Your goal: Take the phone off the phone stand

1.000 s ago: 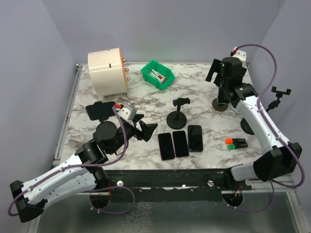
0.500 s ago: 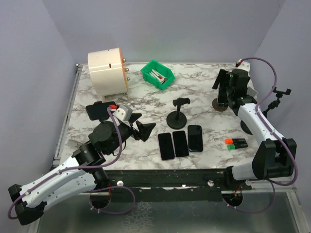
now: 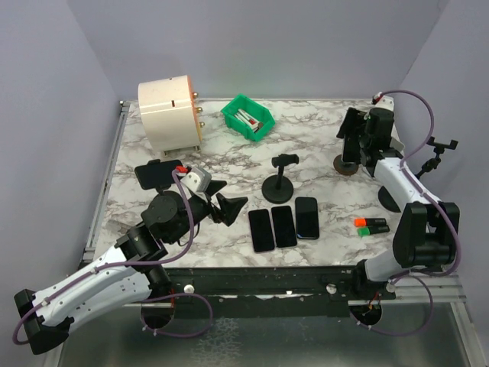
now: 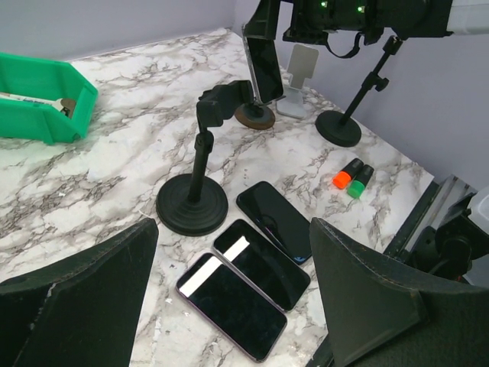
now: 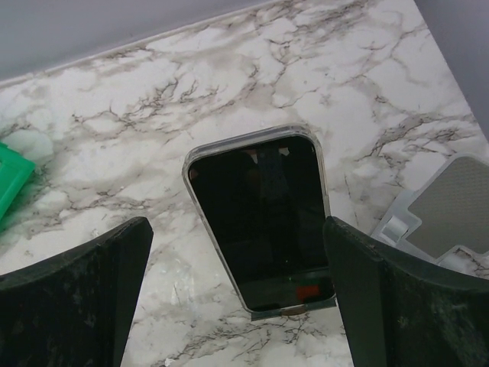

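Observation:
A phone (image 5: 260,222) in a clear case stands upright on a phone stand with a round brown base (image 3: 346,165) at the far right. My right gripper (image 5: 237,222) hangs over it, open, one finger on each side of the phone and neither touching it. From the left wrist view the same phone (image 4: 265,69) shows under the right gripper. My left gripper (image 3: 228,200) is open and holds nothing, high over the table left of three flat phones (image 3: 284,224). A second phone (image 3: 157,174) sits sideways on a stand at the left.
An empty black stand (image 3: 279,183) rises mid-table. At the back are a green bin (image 3: 247,117) and a pale drum (image 3: 170,113). On the right are two markers (image 3: 372,225), a clamp stand (image 3: 390,199) and a grey-white stand (image 5: 447,199).
My right gripper has moved right and down toward the upright phone, and its arm has folded back. My left gripper has shifted slightly and opened a little wider.

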Available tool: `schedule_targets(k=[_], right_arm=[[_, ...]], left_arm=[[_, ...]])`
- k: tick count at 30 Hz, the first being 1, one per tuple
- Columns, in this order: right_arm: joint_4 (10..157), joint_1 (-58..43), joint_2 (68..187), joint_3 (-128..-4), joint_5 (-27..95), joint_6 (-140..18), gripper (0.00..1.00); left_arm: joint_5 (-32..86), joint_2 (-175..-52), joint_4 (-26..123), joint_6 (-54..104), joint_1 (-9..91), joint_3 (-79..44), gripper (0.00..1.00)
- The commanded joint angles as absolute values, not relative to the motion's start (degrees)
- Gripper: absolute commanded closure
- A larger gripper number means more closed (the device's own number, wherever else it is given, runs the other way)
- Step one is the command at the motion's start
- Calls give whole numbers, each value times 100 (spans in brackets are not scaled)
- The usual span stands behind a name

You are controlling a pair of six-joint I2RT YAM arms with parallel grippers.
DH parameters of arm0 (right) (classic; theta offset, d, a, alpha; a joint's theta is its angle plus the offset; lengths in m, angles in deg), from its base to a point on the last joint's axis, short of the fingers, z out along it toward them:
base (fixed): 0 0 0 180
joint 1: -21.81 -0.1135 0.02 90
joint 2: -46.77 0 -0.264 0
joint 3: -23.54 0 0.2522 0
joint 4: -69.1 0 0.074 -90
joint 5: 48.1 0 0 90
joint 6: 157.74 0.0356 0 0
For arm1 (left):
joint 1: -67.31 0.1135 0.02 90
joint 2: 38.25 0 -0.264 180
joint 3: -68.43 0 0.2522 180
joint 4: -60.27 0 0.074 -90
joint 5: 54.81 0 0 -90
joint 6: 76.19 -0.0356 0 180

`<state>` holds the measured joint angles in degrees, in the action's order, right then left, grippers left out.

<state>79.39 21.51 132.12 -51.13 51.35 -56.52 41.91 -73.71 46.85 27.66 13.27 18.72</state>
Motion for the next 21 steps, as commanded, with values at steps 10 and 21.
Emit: schedule_targets(k=[10, 21], right_arm=[[7755, 2346, 13555, -5205, 4998, -5673, 1], [7810, 2355, 13808, -5272, 4967, -5658, 1]], left_arm=[[3971, -7454, 4739, 2691, 1378, 1884, 18], [3976, -7494, 4695, 2673, 1396, 1869, 18]])
